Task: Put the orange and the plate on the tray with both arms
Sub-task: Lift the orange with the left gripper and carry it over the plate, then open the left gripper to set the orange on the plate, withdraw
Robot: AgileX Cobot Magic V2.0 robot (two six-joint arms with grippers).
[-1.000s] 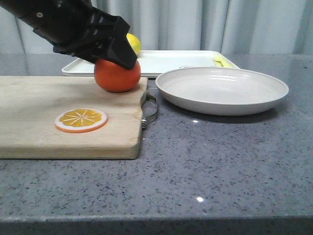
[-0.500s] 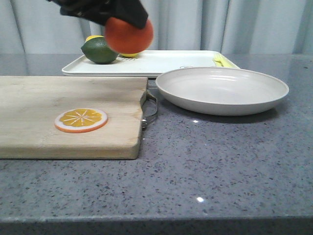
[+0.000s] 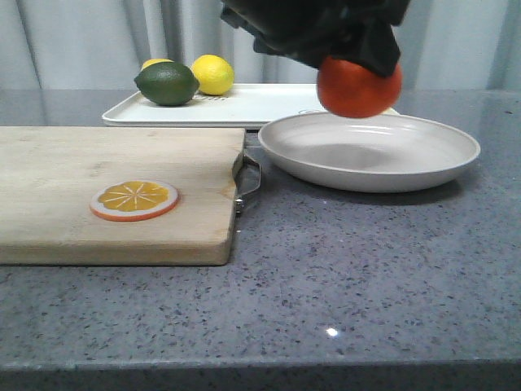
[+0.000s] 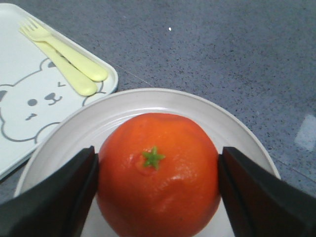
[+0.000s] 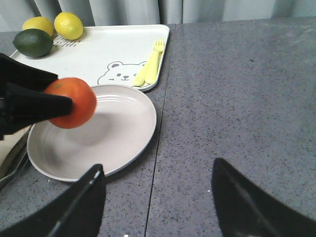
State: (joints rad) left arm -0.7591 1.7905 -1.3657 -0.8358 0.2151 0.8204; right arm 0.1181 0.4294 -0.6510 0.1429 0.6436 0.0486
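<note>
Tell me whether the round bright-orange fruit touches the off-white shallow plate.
Apart. The front view shows the orange held in the left gripper, with a clear gap above the plate.

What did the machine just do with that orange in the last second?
The left tool lifted the orange off the cutting board and carried it rightward; it now hangs above the plate. The plate, tray and orange slice stayed put.
</note>
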